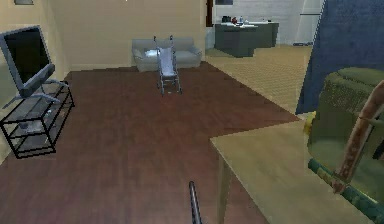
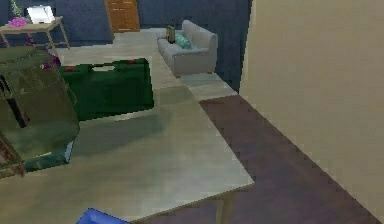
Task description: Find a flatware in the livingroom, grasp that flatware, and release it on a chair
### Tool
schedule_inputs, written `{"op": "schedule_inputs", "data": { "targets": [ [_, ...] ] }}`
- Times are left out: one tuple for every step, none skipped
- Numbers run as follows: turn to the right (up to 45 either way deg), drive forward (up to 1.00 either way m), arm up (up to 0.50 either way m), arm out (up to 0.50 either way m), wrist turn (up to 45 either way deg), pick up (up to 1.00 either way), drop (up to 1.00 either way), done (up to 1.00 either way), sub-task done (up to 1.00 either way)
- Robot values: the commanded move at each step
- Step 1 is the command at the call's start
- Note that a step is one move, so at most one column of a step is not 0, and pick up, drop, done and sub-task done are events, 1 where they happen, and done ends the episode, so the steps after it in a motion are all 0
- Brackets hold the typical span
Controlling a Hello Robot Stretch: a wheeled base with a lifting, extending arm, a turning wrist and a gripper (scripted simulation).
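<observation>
A dark green hard case (image 2: 105,88) sits toward the pale wooden bench's (image 2: 150,150) far edge; robot parked close, probably hunting flatware; hand's state cannot be told.

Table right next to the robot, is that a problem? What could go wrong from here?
1. The table lies close at the forward view's right, so a turn might clip its corner or leg.
2. The chair out on the floor looks narrow; something released onto it could slide off.
3. The green case crowds the tabletop and could hide small things behind it.
</observation>
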Motion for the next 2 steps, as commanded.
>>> {"op": "schedule_inputs", "data": {
  "targets": [
    [0.0,0.0,-0.32,0.0,0.0,0.0,0.0,0.0,0.0],
    [0.0,0.0,0.0,0.0,0.0,0.0,1.0,0.0,0.0]
  ]
}}
